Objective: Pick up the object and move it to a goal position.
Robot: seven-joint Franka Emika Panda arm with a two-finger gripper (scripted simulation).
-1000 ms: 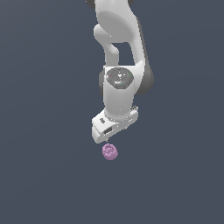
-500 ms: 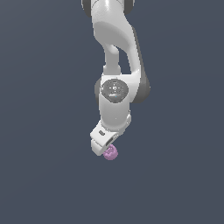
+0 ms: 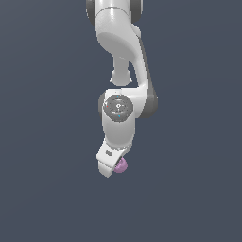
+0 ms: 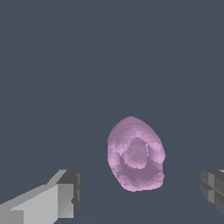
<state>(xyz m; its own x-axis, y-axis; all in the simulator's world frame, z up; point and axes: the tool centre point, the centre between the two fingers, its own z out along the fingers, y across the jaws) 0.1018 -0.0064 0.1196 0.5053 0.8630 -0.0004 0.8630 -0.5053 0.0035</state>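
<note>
The object (image 4: 135, 154) is a small pink-purple bumpy lump lying on the dark grey floor. In the wrist view it sits between my two fingertips, with a gap on each side, and nothing touches it. My gripper (image 4: 142, 192) is open; one finger (image 4: 48, 202) shows wide and pale, the other finger (image 4: 213, 187) is cut by the picture's edge. In the exterior view the white hand (image 3: 111, 159) hangs low over the object (image 3: 121, 165) and hides a part of it; most of it shows beside the hand.
The plain dark grey floor (image 3: 56, 189) fills both views. The white arm (image 3: 120, 56) comes down from above the scene.
The arm has lowered and turned its hand over the object. The object was in full view below the hand one second ago; now the hand covers a part of it.
</note>
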